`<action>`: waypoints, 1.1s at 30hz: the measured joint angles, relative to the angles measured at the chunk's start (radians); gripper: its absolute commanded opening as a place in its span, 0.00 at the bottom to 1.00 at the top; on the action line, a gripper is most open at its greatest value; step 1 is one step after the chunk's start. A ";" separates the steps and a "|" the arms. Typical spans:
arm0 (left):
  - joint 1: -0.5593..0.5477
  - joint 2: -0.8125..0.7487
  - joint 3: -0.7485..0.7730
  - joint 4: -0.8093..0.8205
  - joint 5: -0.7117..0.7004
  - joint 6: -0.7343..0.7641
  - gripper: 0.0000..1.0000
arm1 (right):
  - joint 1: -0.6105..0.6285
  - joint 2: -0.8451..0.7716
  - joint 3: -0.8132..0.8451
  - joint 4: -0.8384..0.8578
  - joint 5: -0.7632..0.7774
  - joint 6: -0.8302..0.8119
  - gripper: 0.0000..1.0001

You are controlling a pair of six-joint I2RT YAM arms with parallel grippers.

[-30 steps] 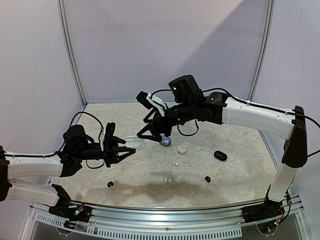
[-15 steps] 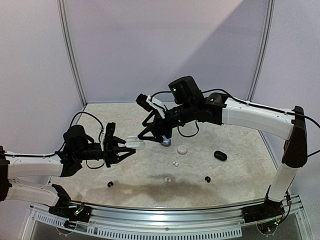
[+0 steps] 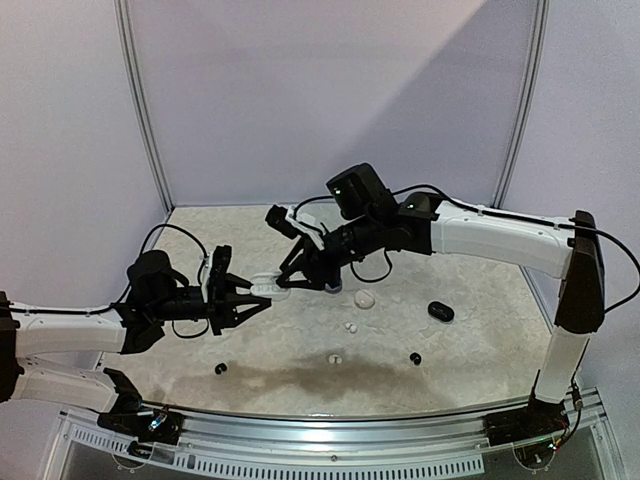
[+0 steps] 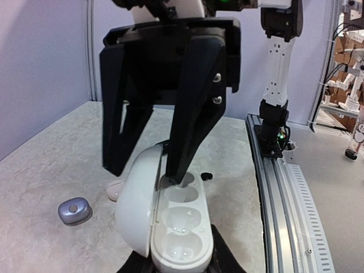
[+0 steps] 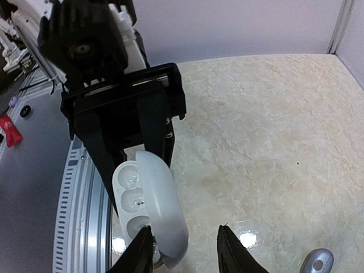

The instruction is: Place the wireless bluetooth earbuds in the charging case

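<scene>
My left gripper (image 3: 250, 298) is shut on the white charging case (image 4: 181, 227), whose lid (image 4: 136, 205) stands open to the left over empty cavities. My right gripper (image 3: 295, 280) hangs over the case, open, its jaws astride the lid (image 5: 162, 213). One of its fingertips (image 4: 176, 176) sits at the far cavity, the other (image 4: 114, 168) outside the lid. I see no bud between the jaws. Loose earbuds lie on the table: two white ones (image 3: 350, 326) (image 3: 336, 357) and two black ones (image 3: 221, 368) (image 3: 414, 357).
A blue-grey case (image 4: 74, 210) and a pale pebble-like case (image 3: 365, 298) lie just beyond the right gripper. A black case (image 3: 440, 311) sits further right. A metal rail (image 4: 284, 187) runs along the table's near edge.
The right gripper has moved left and down onto the open case, and its jaws have narrowed. The left arm and the case have stayed put.
</scene>
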 measured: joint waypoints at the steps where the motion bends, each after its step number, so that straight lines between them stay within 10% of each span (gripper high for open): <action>1: 0.000 0.001 0.000 -0.005 -0.003 0.000 0.00 | 0.002 0.002 0.002 -0.006 -0.003 -0.001 0.29; 7: 0.000 0.001 -0.001 -0.005 -0.009 0.000 0.01 | 0.013 0.003 0.009 -0.025 -0.008 -0.021 0.21; 12: 0.000 0.001 -0.009 0.002 -0.037 -0.006 0.29 | 0.017 -0.001 0.004 -0.012 0.030 -0.039 0.15; 26: -0.001 0.001 -0.013 0.028 -0.063 -0.027 0.51 | 0.037 -0.089 -0.045 0.076 0.115 -0.066 0.14; 33: -0.001 0.001 -0.013 0.029 -0.064 -0.043 0.47 | 0.094 -0.089 -0.048 0.069 0.283 -0.132 0.13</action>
